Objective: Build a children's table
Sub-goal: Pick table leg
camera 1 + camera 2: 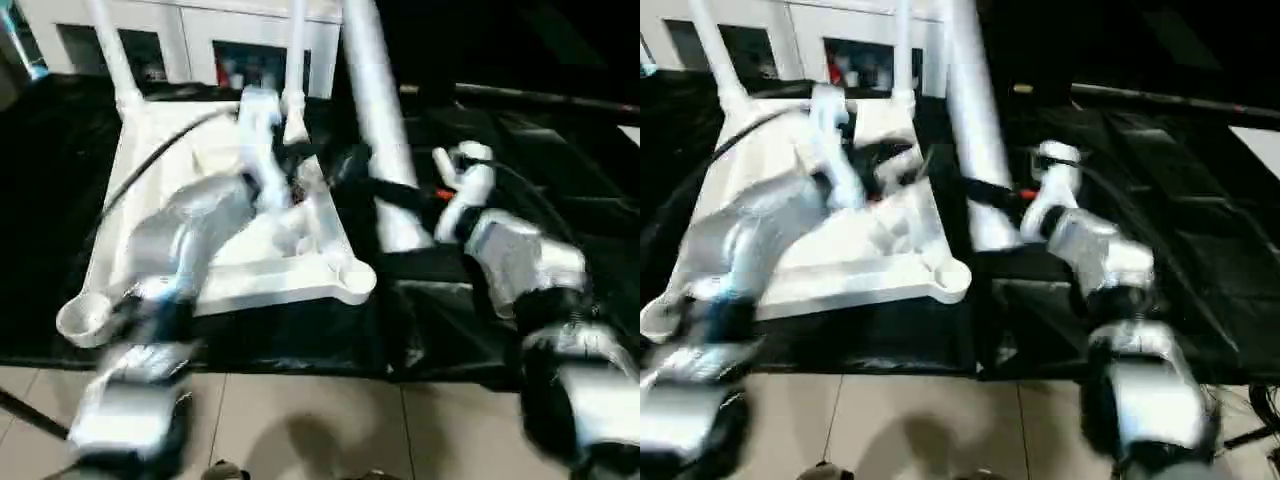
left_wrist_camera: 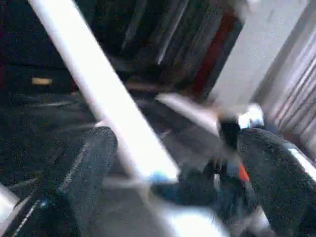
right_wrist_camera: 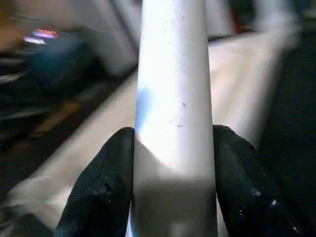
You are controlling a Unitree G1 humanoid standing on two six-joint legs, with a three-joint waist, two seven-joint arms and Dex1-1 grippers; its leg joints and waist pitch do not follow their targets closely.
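The white tabletop (image 1: 150, 170) lies upside down on black cloth, ribbed underside up. Two white legs (image 1: 110, 50) (image 1: 297, 60) stand in its far corner sockets. The near sockets (image 1: 85, 318) (image 1: 352, 280) hold nothing. A third leg (image 1: 375, 90) stands nearly upright just past the tabletop's right edge. My right gripper (image 3: 174, 143) is shut on it, one black finger (image 3: 106, 182) on each side, low on the tube (image 1: 395, 195). My left gripper (image 1: 340, 165) reaches across the tabletop to the same leg (image 2: 98, 89), open, with its fingers (image 2: 84, 168) spread wide beside the tube.
A white cabinet with glass doors (image 1: 200, 40) stands behind the tabletop. Black cloth (image 1: 560, 130) covers the work area and folds over its front edge. Tiled floor (image 1: 300, 420) lies in front. A black cable (image 1: 160, 160) runs over the tabletop to my left arm.
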